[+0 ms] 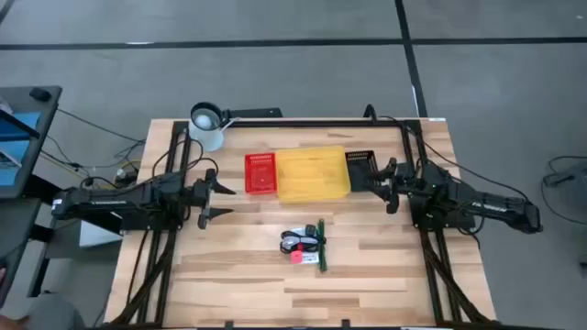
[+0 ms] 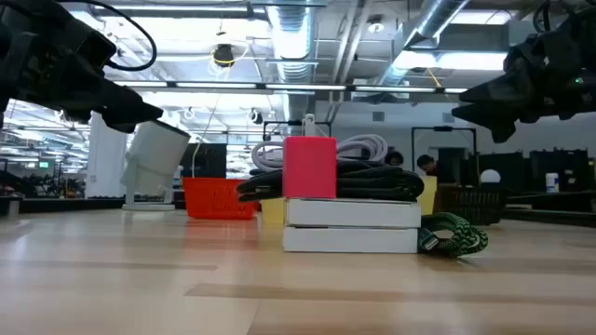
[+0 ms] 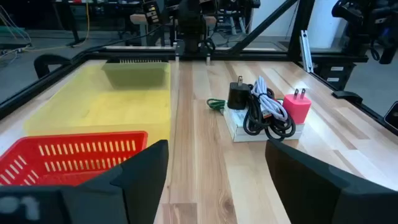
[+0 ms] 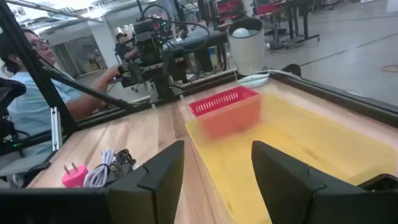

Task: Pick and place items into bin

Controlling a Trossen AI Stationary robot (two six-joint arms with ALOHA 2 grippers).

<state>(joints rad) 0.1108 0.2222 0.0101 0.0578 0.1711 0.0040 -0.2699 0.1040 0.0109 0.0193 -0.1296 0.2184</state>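
While both arms hang above the table (image 1: 229, 275) with nothing in hand, we judge no pick has begun. Largest on the wood is the yellow bin (image 1: 313, 173), set centrally between the arms, probably so either can reach it; a red basket (image 1: 260, 173) touches one end and a black basket (image 1: 360, 167) the other.

The left gripper (image 1: 208, 199) waits near the red basket, jaws spread and empty. The right gripper (image 1: 391, 186) hovers by the black basket, jaws likewise spread.

The items sit in one tight pile (image 1: 305, 245) on the near side of the bin, apart from it: white packets (image 2: 351, 226) at the bottom, coiled black cable (image 3: 264, 118) and pink plug (image 3: 296, 107) on top, green cord (image 1: 323, 246) alongside. Stacking and tangling may hinder single picks.

A white lamp (image 1: 207, 126) stands at the far corner, clear of any path.
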